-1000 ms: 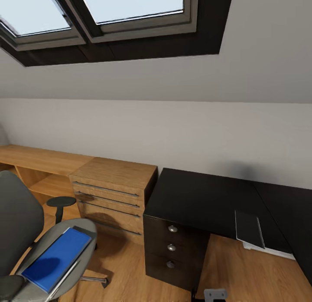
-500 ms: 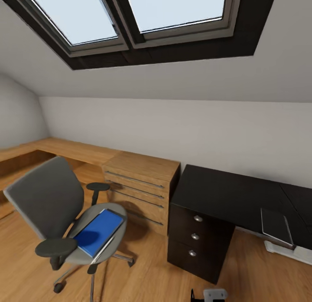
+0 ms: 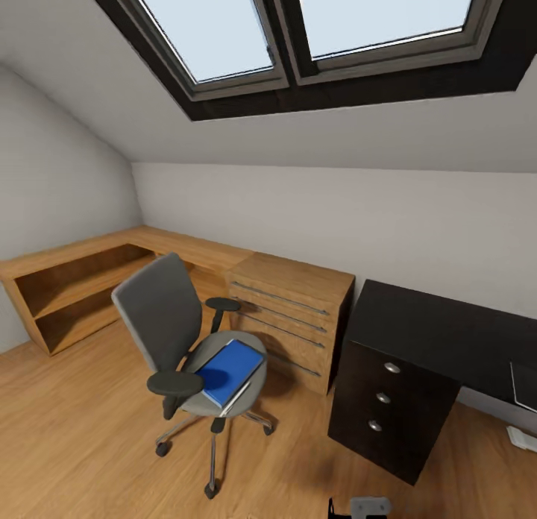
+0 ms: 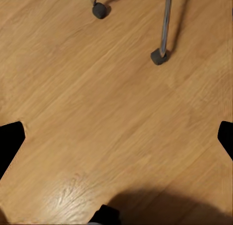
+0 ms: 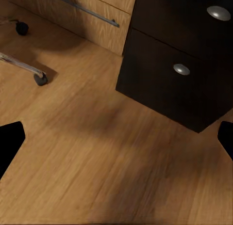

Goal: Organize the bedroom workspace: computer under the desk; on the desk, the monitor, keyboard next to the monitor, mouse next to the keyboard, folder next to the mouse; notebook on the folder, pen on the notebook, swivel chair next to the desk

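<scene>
Now whole swivel chair (image 3: pixel 186 332) (folder (image 3: pixel 229 370) aboard)

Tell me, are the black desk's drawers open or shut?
Shut: the three drawer fronts of the desk sit flush, knobs in line.

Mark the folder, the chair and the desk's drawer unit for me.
folder (image 3: pixel 230 370), head view, middle of its blue cover, lying on the seat.
chair (image 3: pixel 158 315), head view, front of its grey back.
drawer unit (image 3: pixel 388 409), head view, dark drawer front between the silver knobs.
</scene>
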Tool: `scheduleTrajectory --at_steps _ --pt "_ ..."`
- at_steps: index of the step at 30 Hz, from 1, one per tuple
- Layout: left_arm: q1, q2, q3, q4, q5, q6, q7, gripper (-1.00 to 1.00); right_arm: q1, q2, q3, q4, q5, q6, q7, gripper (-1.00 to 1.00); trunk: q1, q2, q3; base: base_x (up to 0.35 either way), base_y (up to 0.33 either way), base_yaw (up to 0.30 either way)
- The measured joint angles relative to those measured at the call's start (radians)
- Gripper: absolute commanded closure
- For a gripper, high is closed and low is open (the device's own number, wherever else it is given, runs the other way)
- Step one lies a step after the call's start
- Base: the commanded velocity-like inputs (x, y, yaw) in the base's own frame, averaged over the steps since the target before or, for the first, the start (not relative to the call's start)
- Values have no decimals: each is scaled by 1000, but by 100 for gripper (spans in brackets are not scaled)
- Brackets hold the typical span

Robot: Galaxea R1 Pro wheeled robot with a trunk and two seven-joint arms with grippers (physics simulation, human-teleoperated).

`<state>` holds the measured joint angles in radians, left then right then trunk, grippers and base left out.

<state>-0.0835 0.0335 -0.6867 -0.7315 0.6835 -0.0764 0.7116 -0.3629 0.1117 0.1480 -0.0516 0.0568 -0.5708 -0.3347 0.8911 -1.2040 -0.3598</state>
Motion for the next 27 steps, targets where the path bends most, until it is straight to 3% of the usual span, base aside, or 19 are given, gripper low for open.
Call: scheduleTrajectory --at_steps 8,27 --pt "0 0 0 0 0 0 0 -100 0 0 0 0 0 0 0 -100 0 0 -6 -203 147 264" --pt "0 -4 0 -8 -5 -1 1 -100 0 -1 0 1 2 0 2 -100 7 -14 -25 -9 3 264"
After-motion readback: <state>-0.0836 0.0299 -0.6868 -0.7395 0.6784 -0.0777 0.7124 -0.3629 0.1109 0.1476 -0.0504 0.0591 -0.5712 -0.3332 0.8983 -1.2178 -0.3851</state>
